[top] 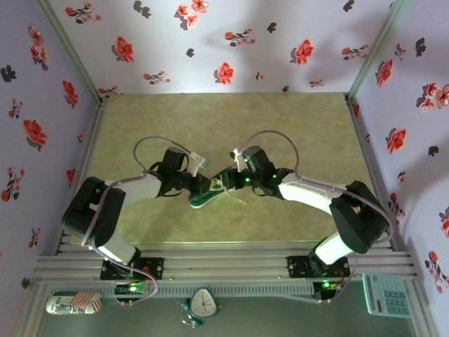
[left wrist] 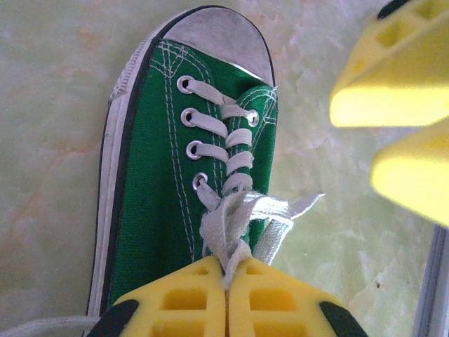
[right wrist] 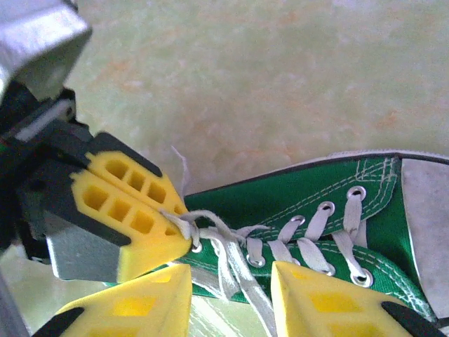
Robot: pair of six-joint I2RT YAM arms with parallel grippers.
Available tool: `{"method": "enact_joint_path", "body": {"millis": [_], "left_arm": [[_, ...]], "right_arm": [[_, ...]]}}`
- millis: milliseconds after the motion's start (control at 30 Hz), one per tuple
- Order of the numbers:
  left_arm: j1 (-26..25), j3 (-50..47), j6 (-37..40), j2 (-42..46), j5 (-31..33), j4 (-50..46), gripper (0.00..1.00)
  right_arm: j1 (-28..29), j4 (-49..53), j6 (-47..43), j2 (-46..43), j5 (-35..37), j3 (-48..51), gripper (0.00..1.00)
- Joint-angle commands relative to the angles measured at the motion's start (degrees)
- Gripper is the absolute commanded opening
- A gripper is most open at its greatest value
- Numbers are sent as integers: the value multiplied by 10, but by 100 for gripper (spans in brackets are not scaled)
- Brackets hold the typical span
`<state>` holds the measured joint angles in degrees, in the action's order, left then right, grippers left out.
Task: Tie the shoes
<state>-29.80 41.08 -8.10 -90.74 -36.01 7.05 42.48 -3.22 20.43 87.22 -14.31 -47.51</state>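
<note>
Sneaker [left wrist: 154, 210], mid tabletop [top: 295, 119]: prob light, soft canvas; laces [left wrist: 231, 221] limp, slip easily. Left gripper [left wrist: 226, 295] clamped on laces, right gripper [right wrist: 231, 288] jaws apart over them. You grab laces nr top eyelets [left wrist: 200, 181].

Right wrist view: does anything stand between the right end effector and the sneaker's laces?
Nothing visible does. The loose laces run into the gap of the open right end effector; the left end effector, pinching those laces, sits close beside it.
</note>
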Motion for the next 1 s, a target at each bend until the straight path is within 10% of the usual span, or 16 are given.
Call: {"method": "enact_joint_path", "body": {"millis": [0,967], "left_arm": [[-10,-4,-14,5,-3,33,0],[-17,10,-12,-6,-4,25,0]], "right_arm": [[18,24,-34,16,79,3,40],[60,-32,21,64,117,1,50]]}}
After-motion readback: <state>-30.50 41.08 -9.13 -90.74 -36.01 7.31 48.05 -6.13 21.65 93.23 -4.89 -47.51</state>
